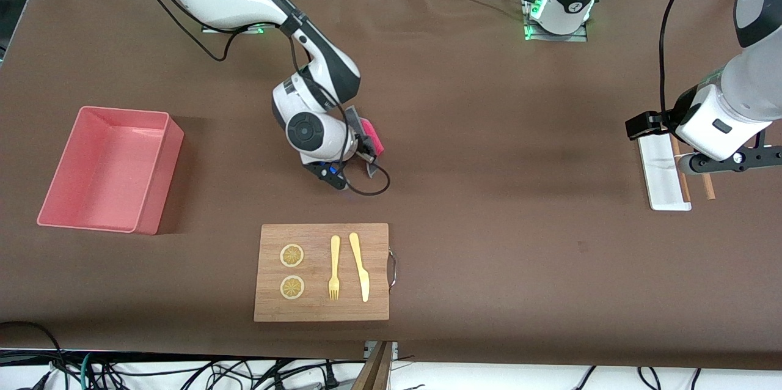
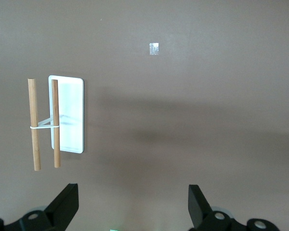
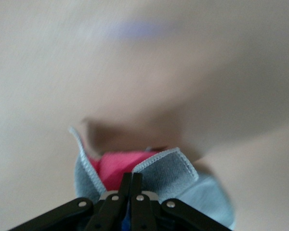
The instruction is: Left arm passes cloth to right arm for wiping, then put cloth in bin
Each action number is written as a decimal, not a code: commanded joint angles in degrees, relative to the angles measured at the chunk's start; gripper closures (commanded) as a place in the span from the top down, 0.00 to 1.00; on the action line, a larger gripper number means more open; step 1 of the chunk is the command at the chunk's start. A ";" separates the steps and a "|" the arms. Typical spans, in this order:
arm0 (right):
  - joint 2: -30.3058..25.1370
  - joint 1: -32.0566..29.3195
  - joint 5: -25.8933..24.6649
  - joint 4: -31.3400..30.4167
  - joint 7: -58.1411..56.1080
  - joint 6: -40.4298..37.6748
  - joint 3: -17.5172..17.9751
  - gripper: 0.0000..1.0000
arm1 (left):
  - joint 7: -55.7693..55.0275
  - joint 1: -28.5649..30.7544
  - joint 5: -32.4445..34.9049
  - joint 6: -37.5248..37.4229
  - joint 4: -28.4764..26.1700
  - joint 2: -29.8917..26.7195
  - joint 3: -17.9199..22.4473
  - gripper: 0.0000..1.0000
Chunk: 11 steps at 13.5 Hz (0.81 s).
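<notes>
The cloth (image 1: pixel 371 135), dark grey with a bright pink face and pale trim, is pinched in my right gripper (image 1: pixel 365 150), low over the table's middle. I cannot tell whether it touches the surface. In the right wrist view the black fingers (image 3: pixel 127 185) press together on the folded cloth (image 3: pixel 169 169), and the right gripper (image 3: pixel 136 176) is shut on it. The pink bin (image 1: pixel 160 185) stands toward the right arm's end. My left gripper (image 1: pixel 730 161) hovers open over the left arm's end, and the left wrist view shows the left gripper (image 2: pixel 133 192) with its jaws wide and nothing between them.
A white flat tray (image 1: pixel 663 177) (image 2: pixel 70 115) lies below the left gripper, with two banded wooden sticks (image 1: pixel 707 185) (image 2: pixel 34 125) beside it. A wooden board (image 1: pixel 321 310), nearer the front camera than the cloth, carries two lemon slices, a fork (image 1: pixel 334 268) and a knife (image 1: pixel 360 266).
</notes>
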 commanded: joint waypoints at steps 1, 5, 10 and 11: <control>0.18 -1.21 -0.78 0.82 -7.30 -4.52 -3.32 0.00 | 1.22 0.71 0.65 -0.18 0.36 0.08 -0.48 1.00; -1.58 -2.00 -0.96 0.82 -19.08 -13.21 -10.43 0.00 | 1.13 0.71 0.56 -0.18 0.36 0.08 -0.48 1.00; -3.60 -3.15 -1.13 0.82 -34.47 -21.14 -18.61 0.00 | 1.13 0.54 0.47 0.18 0.63 0.52 -0.57 1.00; -3.78 -3.23 -1.13 0.82 -36.84 -21.76 -19.76 0.00 | 1.22 0.45 0.47 0.18 0.63 0.52 -0.57 1.00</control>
